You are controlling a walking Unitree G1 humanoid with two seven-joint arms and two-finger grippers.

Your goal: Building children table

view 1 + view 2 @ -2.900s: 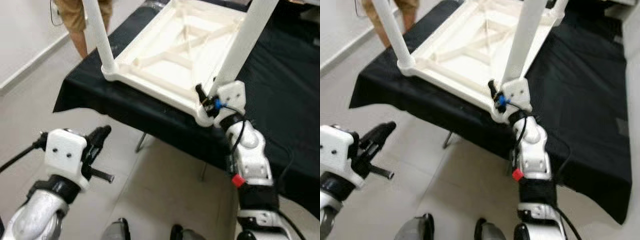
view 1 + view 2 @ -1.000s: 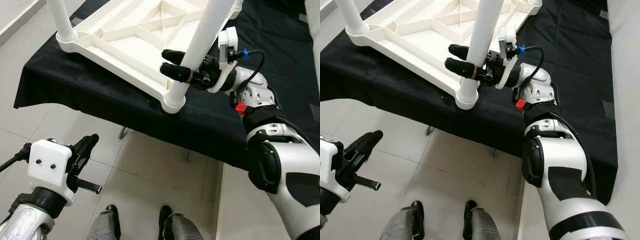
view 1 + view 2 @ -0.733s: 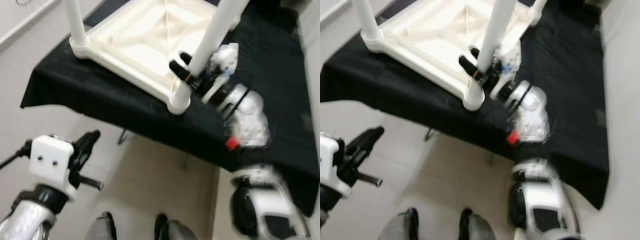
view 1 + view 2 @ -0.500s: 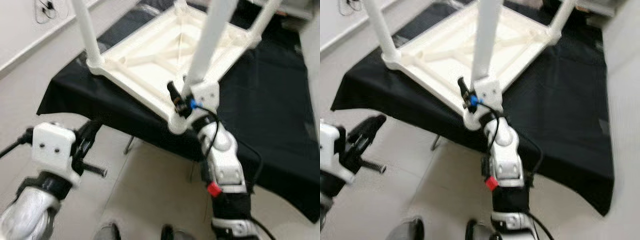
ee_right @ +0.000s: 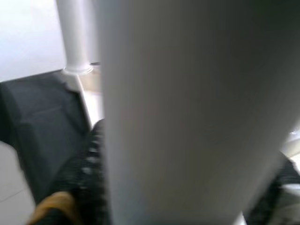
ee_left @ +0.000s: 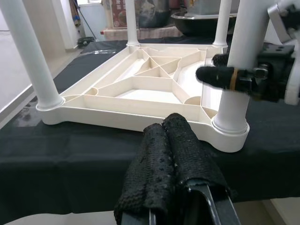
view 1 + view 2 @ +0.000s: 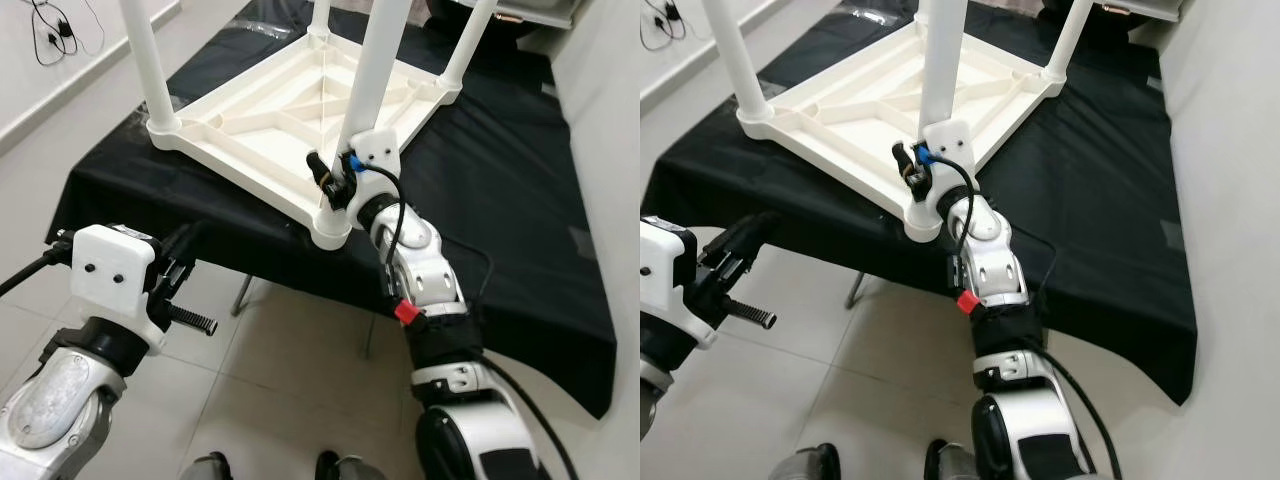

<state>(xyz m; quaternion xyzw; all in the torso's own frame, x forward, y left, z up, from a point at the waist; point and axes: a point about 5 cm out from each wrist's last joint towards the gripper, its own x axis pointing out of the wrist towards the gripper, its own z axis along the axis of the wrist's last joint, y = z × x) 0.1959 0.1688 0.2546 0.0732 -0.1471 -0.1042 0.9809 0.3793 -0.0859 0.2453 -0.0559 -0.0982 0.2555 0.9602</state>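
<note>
A white plastic children's table (image 7: pixel 270 110) lies upside down on a black-clothed table, with its legs pointing up. My right gripper (image 7: pixel 335 180) is shut on the nearest leg (image 7: pixel 375 60), just above its corner socket (image 7: pixel 333 225). In the left wrist view one black finger (image 6: pixel 220 75) lies across that leg (image 6: pixel 243 37). The same leg (image 5: pixel 187 108) stands close up in the right wrist view, with dark pads on both sides of it. My left gripper (image 7: pixel 185 245) hangs at the left in front of the cloth's edge, and it is shut (image 6: pixel 164 131) on nothing.
The black cloth (image 7: pixel 500 200) hangs over the table's front edge. A pale wall (image 7: pixel 610 100) runs close along the right side. Tiled floor (image 7: pixel 280 370) lies below me, and a cable (image 7: pixel 50 35) hangs on a wall at the far left.
The whole picture has swung and steadied as the camera moved. My right gripper is still around the near leg just above its socket. The left gripper stays shut.
</note>
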